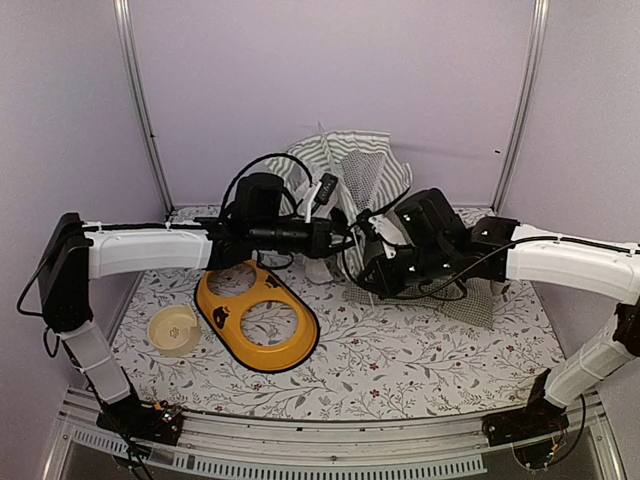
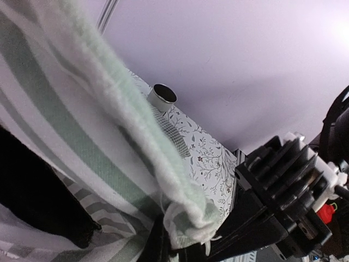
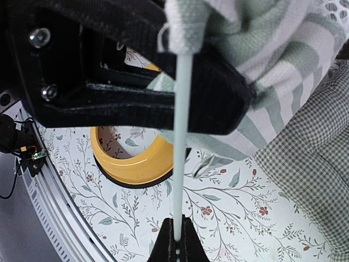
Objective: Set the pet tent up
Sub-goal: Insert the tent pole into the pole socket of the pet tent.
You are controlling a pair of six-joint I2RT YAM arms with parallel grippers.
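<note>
From above, my left gripper (image 1: 338, 238) and right gripper (image 1: 366, 258) meet, and my arms cover the pet tent's (image 1: 350, 165) base. In my left wrist view its fabric is a close blur burying my fingers. My right fingertips (image 3: 163, 246), pinching the pole (image 3: 179, 136), are cropped by the bottom edge.

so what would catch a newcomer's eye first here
The crumpled green-and-white striped pet tent at the back centre draws the eye first. The right pincer is shut on its thin white pole. Nearer the front left lies a bright yellow feeder tray beside a beige bowl.
</note>
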